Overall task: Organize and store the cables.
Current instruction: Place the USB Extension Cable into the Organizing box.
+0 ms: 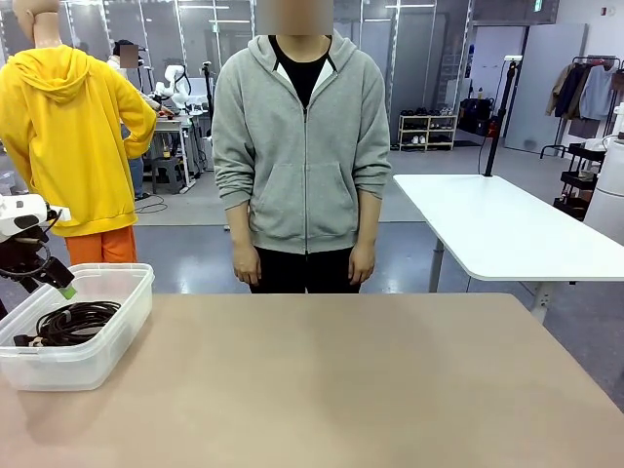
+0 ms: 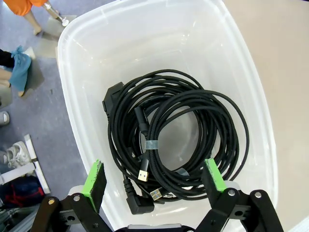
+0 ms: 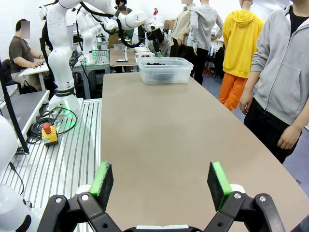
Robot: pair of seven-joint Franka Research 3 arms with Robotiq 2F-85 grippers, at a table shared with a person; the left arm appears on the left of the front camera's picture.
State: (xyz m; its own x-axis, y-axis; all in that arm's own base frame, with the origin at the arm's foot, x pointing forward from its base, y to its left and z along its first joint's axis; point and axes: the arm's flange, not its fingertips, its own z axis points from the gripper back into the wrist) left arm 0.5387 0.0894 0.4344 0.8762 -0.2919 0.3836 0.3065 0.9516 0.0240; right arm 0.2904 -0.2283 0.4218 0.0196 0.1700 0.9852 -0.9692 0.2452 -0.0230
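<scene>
Several black cables (image 2: 178, 140) lie wound in round coils inside a clear plastic bin (image 2: 251, 96), some tied with small pale bands, with plug ends near the bottom. My left gripper (image 2: 154, 176) hangs open just above them, holding nothing, its green pads (image 2: 96, 178) spread wide. From the front, the bin (image 1: 117, 322) sits at the table's left edge with the cables (image 1: 78, 320) inside, and the left gripper (image 1: 60, 281) is over its far-left rim. My right gripper (image 3: 160, 179) is open and empty above the bare tabletop, far from the bin (image 3: 165, 70).
A person in a grey hoodie (image 1: 302, 146) stands at the table's far side with both hands down. The brown tabletop (image 1: 341, 380) stretches right of the bin. A white table (image 1: 507, 224) stands behind on the right.
</scene>
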